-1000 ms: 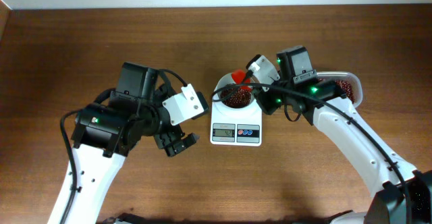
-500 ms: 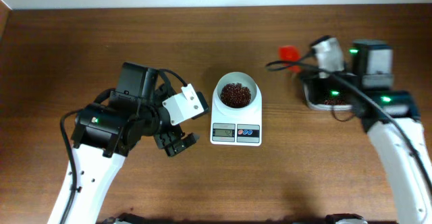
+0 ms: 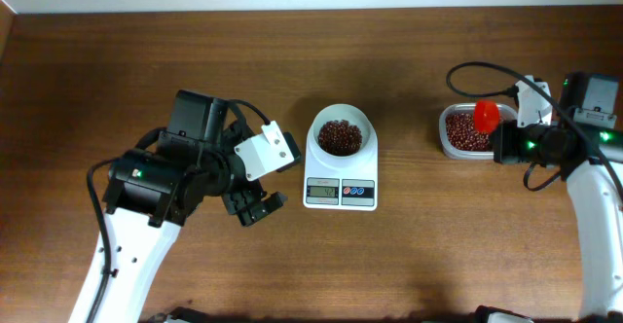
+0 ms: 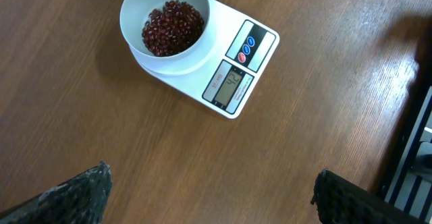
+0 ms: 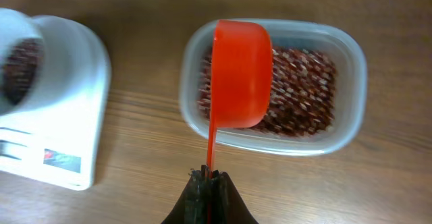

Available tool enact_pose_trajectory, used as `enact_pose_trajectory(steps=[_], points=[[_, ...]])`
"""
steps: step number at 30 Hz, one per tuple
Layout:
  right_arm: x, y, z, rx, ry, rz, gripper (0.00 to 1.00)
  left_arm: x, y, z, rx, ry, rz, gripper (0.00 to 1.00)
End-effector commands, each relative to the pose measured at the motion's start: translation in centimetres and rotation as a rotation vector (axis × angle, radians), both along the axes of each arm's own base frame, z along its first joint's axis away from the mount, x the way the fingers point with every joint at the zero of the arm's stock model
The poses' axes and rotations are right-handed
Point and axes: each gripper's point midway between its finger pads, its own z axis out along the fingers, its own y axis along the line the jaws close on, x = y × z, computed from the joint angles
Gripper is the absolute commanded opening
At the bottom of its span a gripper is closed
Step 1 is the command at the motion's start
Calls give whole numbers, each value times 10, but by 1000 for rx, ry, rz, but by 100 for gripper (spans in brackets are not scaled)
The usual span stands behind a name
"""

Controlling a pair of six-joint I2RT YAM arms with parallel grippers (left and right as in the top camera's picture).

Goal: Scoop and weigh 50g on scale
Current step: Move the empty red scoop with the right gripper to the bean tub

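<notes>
The white scale (image 3: 340, 191) stands mid-table, and its round bowl (image 3: 340, 128) holds a small heap of dark red-brown beans (image 3: 339, 137). In the left wrist view the scale (image 4: 233, 82) and its beans (image 4: 173, 27) lie well ahead of my left gripper (image 4: 210, 173), which is open and empty. My left gripper (image 3: 261, 206) hovers left of the scale. My right gripper (image 5: 210, 177) is shut on the thin handle of an orange-red scoop (image 5: 241, 72). The scoop's cup hangs over the left half of a clear tub (image 5: 351, 126) of beans (image 5: 304, 96), at the right of the table.
The clear tub (image 3: 444, 144) sits about a hand's width right of the scale. A black cable (image 3: 477, 68) loops above the right arm. The table's far edge meets a pale wall at the top of the overhead view.
My right arm has swung away from the scale's bowl to the right, carrying the scoop over to the tub. The left arm has not moved.
</notes>
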Motion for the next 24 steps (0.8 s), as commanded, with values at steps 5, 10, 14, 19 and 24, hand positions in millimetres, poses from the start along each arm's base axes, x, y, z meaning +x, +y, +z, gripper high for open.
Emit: enact_pose_trajectory(steps=[5,10,14,19,24], points=[[2,-34,-56,-128,177,-80,4,0,-1,7,-11,-22,-19,99],[22,-42,-63,-157,133,-92,4,0,-1,7,-11,-22,-19,99],[21,-58,-79,-231,185,-123,4,0,-1,7,-11,-22,-19,99],[20,-58,-97,-222,234,-117,4,1,-1,7,-11,-22,-19,99],[23,-47,-99,-165,225,-94,4,1,-1,7,-11,-22,-19,99]])
